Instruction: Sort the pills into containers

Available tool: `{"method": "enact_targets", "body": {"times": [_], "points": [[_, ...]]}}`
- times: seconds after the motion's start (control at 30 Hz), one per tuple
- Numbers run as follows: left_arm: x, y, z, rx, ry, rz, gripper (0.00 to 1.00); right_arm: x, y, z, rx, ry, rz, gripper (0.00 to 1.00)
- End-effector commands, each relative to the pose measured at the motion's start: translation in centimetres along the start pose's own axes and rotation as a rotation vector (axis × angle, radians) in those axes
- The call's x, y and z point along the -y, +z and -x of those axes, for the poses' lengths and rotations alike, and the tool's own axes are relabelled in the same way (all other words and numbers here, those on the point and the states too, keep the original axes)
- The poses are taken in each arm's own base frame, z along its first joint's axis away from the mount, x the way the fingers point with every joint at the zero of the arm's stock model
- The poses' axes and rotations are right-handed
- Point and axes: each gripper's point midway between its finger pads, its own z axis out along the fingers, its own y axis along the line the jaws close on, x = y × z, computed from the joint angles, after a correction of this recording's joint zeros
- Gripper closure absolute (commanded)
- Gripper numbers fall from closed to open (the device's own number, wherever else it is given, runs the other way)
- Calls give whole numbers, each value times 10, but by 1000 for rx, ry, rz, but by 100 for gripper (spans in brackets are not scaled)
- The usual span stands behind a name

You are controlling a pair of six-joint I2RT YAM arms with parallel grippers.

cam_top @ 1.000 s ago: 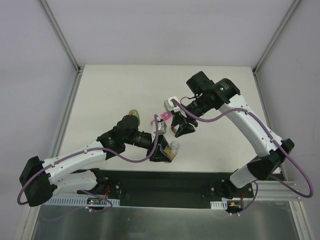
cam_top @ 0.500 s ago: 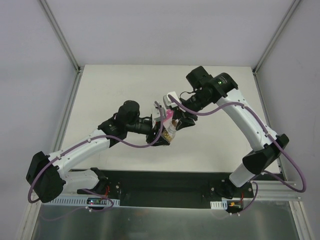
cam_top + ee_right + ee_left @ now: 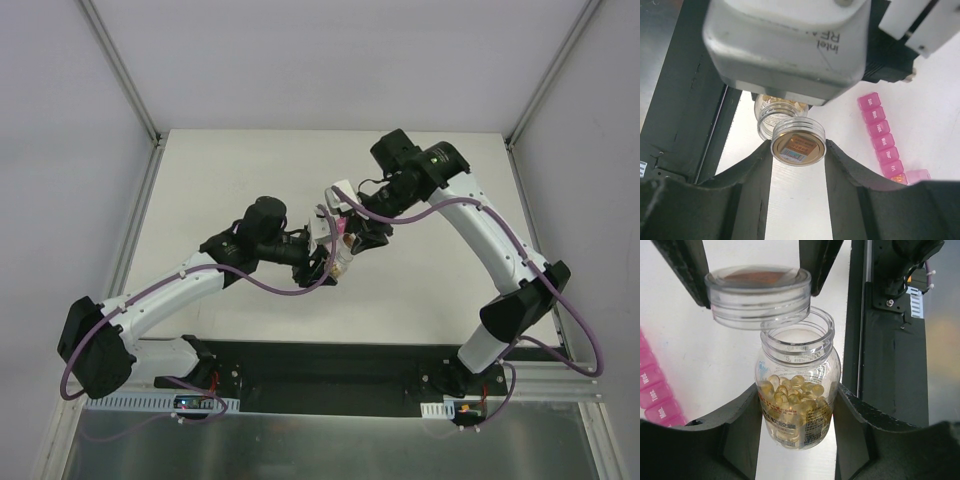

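The pills lie heaped in the clear bottle, which the left gripper pinches around its belly, mouth uncovered. The right gripper clamps the clear cap just beside that mouth (off the neck, offset to one side). Only the right wrist view shows the whole pink pill organizer lying on the table. Its day-lettered lids are closed, but the end compartment is open with something amber inside. From above, the arms hide most of this.
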Motion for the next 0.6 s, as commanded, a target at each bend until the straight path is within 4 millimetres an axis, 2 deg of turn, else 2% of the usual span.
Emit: {"method": "enact_targets", "body": {"times": [0.0,0.1,0.33,0.57], "points": [[-8,-5,9,-12,82,45,88,-77,-20,-7,-59,151,187,76],[-10,-6,7,-25,79,55,88,-78,-18,-7,-52,155,198,76],[-6,-6,18,-10,75,36,88,-77,-6,-15,-81,180,242,76],[-3,-7,23,1,59,27,88,-76,-2,-8,-64,175,256,76]]}}
